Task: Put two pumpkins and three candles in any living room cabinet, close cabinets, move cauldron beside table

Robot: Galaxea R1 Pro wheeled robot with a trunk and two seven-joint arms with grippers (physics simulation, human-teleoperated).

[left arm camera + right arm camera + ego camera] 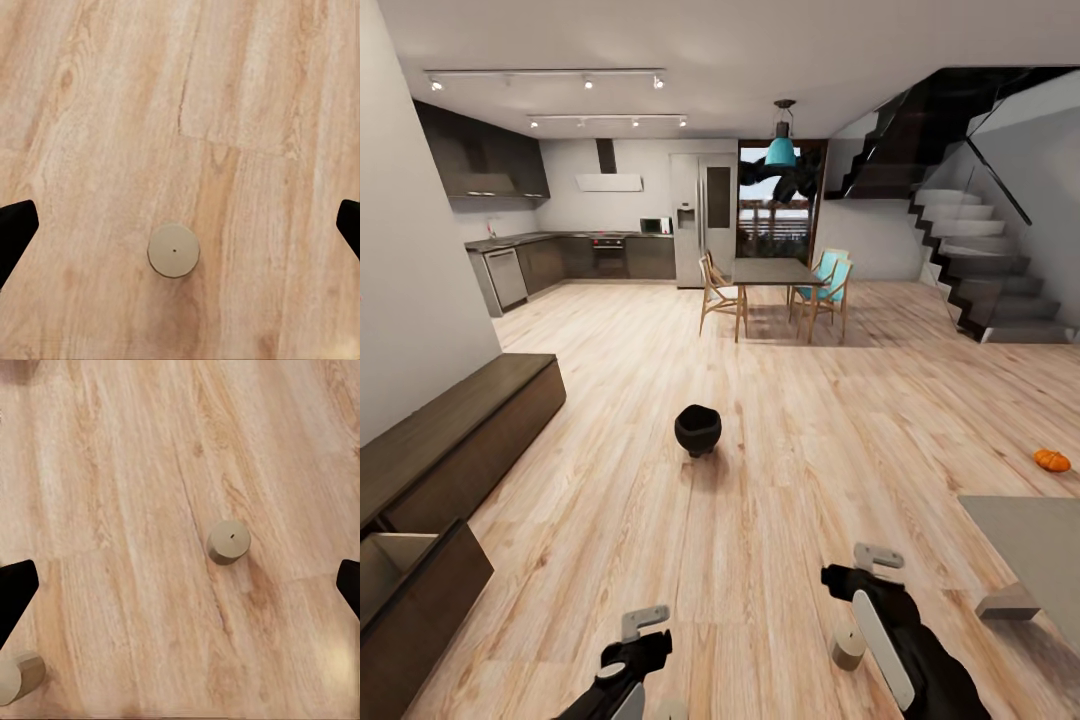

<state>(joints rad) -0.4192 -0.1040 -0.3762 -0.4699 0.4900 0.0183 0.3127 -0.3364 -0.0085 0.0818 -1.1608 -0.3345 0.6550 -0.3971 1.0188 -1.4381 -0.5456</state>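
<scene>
A black cauldron (698, 430) stands on the wood floor mid-room. One orange pumpkin (1051, 460) lies on the floor at far right. The long dark cabinet (470, 420) runs along the left wall, and its near drawer (405, 565) is pulled open, showing a pale inside. My left gripper (180, 225) hangs open above a beige candle (173, 251) standing on the floor. My right gripper (180, 585) is open too, over a second candle (228, 541), with a third candle (16, 679) off to one side. In the head view, one candle (849, 648) stands beside the right arm.
A low grey table (1032, 545) sits at the right, near the pumpkin. Further back are a dining table (772, 272) with chairs, a kitchen with a fridge (702, 218), and a staircase (980, 260) at the right.
</scene>
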